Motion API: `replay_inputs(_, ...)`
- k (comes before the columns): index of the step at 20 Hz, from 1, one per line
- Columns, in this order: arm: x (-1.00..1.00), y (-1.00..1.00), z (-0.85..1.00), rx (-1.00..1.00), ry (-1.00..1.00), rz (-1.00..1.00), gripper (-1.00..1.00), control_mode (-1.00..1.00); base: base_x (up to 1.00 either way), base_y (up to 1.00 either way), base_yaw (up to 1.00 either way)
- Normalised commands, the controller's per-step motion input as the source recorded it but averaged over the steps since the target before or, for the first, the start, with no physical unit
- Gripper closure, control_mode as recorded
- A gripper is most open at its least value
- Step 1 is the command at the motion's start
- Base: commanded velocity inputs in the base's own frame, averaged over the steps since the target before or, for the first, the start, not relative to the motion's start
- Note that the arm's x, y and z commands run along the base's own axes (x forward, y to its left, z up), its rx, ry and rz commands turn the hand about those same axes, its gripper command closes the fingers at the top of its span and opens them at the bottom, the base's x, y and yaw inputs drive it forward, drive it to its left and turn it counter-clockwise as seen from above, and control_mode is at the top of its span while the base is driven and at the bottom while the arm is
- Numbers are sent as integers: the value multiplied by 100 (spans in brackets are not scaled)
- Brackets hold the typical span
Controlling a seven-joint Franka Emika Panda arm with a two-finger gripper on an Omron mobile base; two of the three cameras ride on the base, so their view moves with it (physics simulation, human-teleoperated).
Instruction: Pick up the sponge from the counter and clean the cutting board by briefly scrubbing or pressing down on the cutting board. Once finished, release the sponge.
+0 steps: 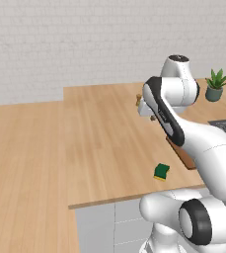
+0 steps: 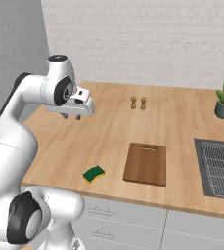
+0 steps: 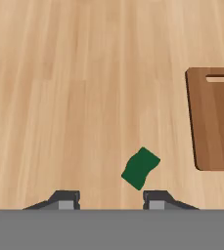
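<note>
I take the cutting board (image 2: 145,163) as my landmark. The sponge (image 2: 93,173) lies flat on the counter (image 2: 108,132), green side up, off the board's left edge and a little nearer the counter's front lip, apart from the board and turned at an angle to it. Nothing touches it, so the pick-up has not yet begun.

My gripper (image 2: 72,116) hangs high over the counter, well left of the board and further back than the sponge, pointing down. In the hand view its fingertips (image 3: 64,199) stand apart with only bare wood between them: it holds nothing, and the gripper is open. The sponge (image 3: 140,168) sits just above the right tip there, so I judge the hand must shift towards the board and rotate to match the sponge's skew before descending.
</note>
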Motion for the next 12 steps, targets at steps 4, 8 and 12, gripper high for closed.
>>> replay_inputs(4, -22, -2, 0, 0, -1, 0, -100, -100, 0, 0, 0)
replay_inputs(8, -55, -11, -17, 0, 0, 0, -100, -100, 0, 0, 0)
replay_inputs(12, -40, -27, -50, 0, 6, -15, -100, -100, 0, 0, 0)
